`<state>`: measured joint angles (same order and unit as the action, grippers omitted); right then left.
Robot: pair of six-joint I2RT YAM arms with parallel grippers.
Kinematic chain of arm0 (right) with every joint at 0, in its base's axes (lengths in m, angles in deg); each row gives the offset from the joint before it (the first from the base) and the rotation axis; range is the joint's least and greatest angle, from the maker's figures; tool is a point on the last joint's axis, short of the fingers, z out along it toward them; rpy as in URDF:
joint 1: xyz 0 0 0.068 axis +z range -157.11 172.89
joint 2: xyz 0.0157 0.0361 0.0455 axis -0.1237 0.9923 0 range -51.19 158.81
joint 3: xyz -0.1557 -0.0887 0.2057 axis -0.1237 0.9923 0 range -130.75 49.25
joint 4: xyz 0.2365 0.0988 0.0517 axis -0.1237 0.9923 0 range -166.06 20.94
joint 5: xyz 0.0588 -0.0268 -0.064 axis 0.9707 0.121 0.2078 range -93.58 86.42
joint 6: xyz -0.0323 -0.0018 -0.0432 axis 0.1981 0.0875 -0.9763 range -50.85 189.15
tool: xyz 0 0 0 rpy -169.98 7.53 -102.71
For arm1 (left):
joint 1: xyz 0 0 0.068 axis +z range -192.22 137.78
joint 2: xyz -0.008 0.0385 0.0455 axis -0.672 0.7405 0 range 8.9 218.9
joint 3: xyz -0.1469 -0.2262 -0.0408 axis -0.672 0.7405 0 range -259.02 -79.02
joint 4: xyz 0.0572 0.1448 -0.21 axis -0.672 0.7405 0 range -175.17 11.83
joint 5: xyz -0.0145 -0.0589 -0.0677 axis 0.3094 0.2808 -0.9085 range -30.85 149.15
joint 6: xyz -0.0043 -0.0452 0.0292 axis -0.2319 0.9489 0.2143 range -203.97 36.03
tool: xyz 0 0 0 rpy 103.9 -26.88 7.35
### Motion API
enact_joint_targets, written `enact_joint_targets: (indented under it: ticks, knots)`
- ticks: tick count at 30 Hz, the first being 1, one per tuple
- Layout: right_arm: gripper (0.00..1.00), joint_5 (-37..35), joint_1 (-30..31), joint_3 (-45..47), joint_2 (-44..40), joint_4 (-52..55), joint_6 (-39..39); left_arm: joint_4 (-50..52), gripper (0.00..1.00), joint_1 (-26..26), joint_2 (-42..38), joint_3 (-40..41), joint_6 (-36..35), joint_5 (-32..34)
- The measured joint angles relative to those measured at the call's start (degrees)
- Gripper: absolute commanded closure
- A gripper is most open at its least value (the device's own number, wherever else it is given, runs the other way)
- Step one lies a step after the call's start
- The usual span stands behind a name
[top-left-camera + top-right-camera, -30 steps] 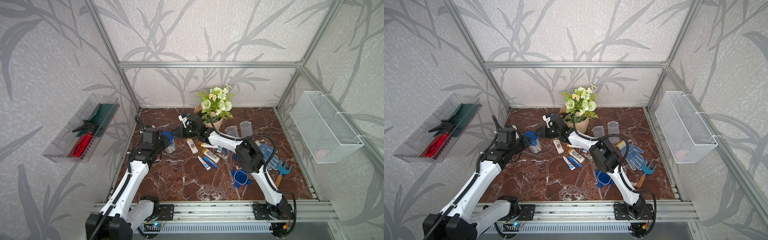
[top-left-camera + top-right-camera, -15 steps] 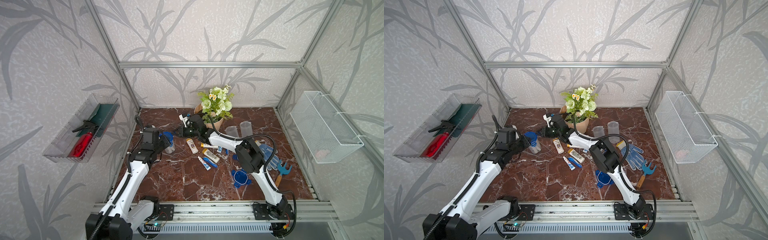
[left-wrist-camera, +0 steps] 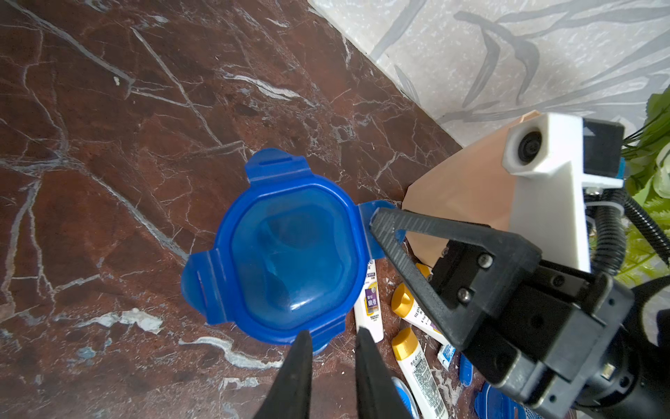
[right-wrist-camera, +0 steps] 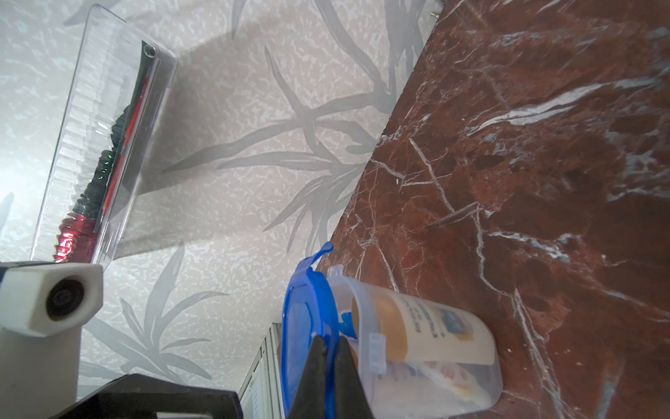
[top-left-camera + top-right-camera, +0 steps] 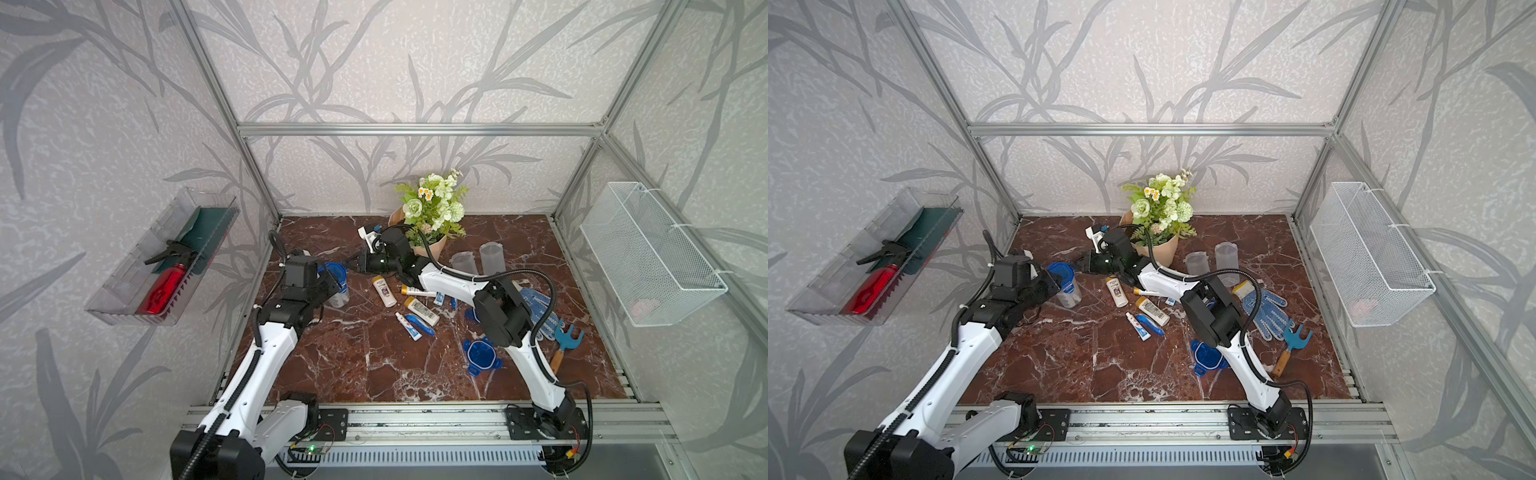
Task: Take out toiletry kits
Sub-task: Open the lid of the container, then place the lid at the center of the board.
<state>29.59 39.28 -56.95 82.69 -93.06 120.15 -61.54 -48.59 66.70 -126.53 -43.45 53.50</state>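
Glossy plastic lid (image 3: 290, 250); smooth plastic mini bottle (image 5: 383, 291); polished marble tabletop (image 3: 108, 145).

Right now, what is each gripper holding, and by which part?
The right gripper pinches a side clip of the blue lid on the clear jar. The left gripper straddles another clip; whether it grips cannot be told.

The right pincer (image 4: 330, 341) pinches the blue lid (image 4: 302, 319) of a clear jar (image 4: 446, 366).

Bright, even light is filling both top views, leaving only soft shadows on the table (image 5: 374, 374). In the right wrist view the clear wall tray (image 4: 90, 145) is throwing a grey shadow on the wallpaper (image 4: 235, 217), and white glare is washing out one edge.
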Motion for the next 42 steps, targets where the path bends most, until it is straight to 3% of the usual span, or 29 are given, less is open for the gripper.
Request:
enact_joint_targets:
  ticks: [20,25,26,27,28,34,42]
  knots:
    - [1.00,2.0,2.4,0.0,-3.7,-0.4,-0.2,2.7,0.71,0.0,-4.2,0.0,-1.1,0.5]
    - [1.00,1.8,2.4,1.8,-5.6,0.0,-1.2,3.5,0.48,0.0,-5.0,0.0,-2.0,1.6]
    - [1.00,1.6,2.4,2.8,-6.5,0.2,-1.6,3.7,0.37,0.0,-5.1,0.0,-2.0,1.7]
    - [1.00,1.4,2.4,4.3,-7.7,0.7,-2.1,3.9,0.04,0.0,-5.2,0.0,-2.3,1.8]
    - [1.00,1.3,2.4,5.9,-9.2,1.0,-2.8,3.9,0.01,0.0,-5.2,0.0,-2.7,1.9]
    - [1.00,-2.8,2.4,18.8,-21.3,3.9,-8.3,1.2,0.01,0.4,-6.6,0.9,-3.4,1.5]
    - [1.00,-14.9,2.4,34.2,-38.0,12.8,-19.2,1.7,0.13,0.9,-4.0,0.9,-4.5,2.8]
